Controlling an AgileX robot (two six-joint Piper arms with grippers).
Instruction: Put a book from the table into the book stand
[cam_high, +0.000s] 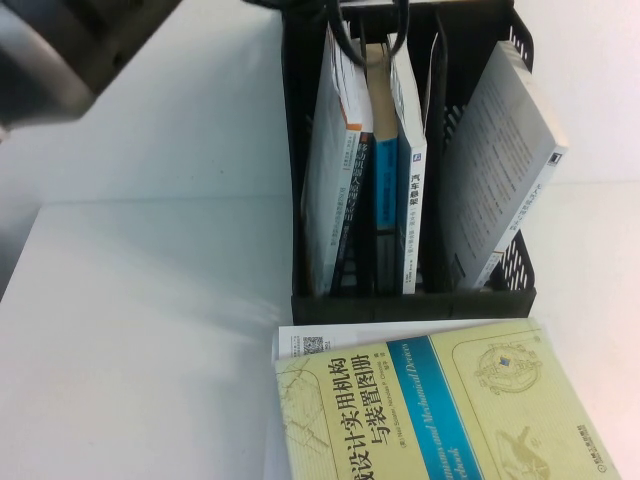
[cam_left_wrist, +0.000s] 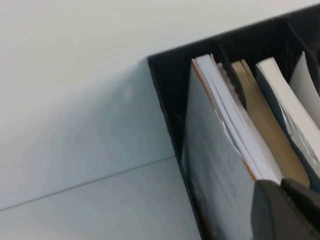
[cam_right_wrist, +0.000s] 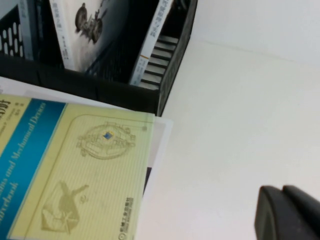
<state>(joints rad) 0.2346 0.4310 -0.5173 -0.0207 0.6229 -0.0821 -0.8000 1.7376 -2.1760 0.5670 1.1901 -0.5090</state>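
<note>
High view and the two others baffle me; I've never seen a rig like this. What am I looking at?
It is a two-armed robot at a white table. The high view looks down from above; the other two come from cameras on each wrist. A black book stand holds several books, among them the book with the white-and-blue spine, in its middle compartment. A yellow-green book lies flat before it. The left gripper hovers over the stand's left compartment, the right gripper over bare table; both are shut, holding nothing.

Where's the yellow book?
High view: the yellow book lies centre-right on the table before the book stand. Left gripper over the stand's left end, right gripper over table beside it.
</note>
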